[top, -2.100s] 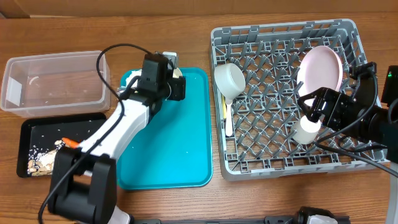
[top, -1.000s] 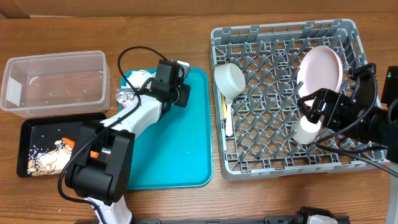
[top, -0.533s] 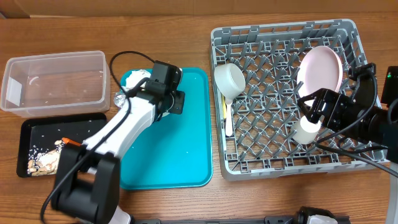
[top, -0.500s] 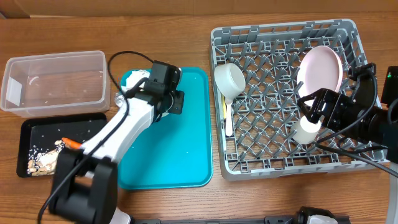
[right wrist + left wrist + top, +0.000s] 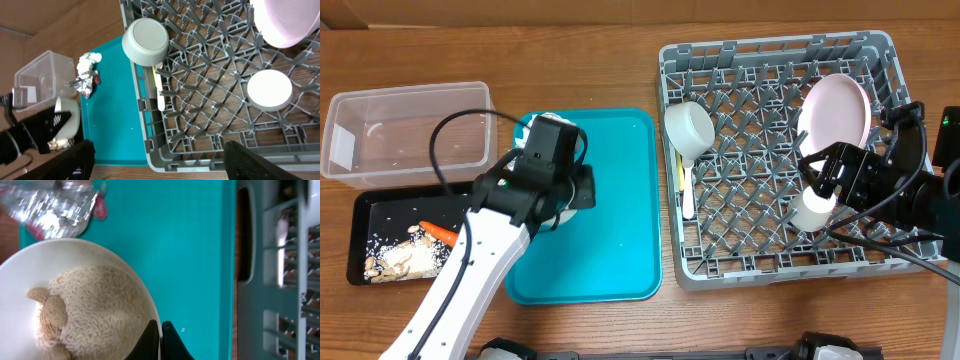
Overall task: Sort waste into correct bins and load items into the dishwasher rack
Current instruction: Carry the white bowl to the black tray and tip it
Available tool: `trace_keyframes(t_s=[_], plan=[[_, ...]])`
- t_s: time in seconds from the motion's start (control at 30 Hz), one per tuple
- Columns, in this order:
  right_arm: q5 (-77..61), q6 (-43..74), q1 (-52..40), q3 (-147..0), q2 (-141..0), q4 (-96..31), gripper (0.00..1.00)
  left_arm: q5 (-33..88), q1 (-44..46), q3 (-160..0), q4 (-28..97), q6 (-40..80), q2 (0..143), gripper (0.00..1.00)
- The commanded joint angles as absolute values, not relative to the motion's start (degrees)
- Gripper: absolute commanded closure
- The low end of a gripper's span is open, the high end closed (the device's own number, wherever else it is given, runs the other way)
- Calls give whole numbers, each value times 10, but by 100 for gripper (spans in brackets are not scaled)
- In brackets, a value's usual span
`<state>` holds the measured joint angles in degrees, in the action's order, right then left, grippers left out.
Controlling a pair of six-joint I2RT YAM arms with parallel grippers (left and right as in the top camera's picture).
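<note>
Wooden table (image 5: 620,60), overhead: dishwasher rack (image 5: 780,272) holds plate (image 5: 835,108), bowl (image 5: 688,128), cup (image 5: 813,208); carrot piece (image 5: 438,233) lies in black tray (image 5: 390,205).
Left wrist: left gripper (image 5: 161,330) pinched on second bowl (image 5: 75,260) rim, food scraps (image 5: 95,310) inside, over teal tray (image 5: 190,255); foil wrapper (image 5: 55,210) unsorted.
Right wrist: right gripper (image 5: 159,145) spread, empty, above rack; napkin (image 5: 89,61) not yet binned.

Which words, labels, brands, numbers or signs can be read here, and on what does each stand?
No text can be read.
The foil wrapper shows red patches, perhaps print, but too blurred to read.
The dishwasher rack and teal tray show no writing.
</note>
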<state>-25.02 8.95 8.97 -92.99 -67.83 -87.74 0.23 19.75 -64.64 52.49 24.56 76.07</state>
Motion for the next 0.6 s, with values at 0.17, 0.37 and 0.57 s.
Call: trace_keyframes(t_s=[0.17,0.37,0.57], plan=[[-244,88,91,-933,-676,-876,14,-21,106,-647,599,313,636,96],[-244,88,91,-933,-676,-876,14,43,-60,-637,615,272,585,96],[-244,88,91,-933,-676,-877,14,261,-274,-587,540,171,592,96]])
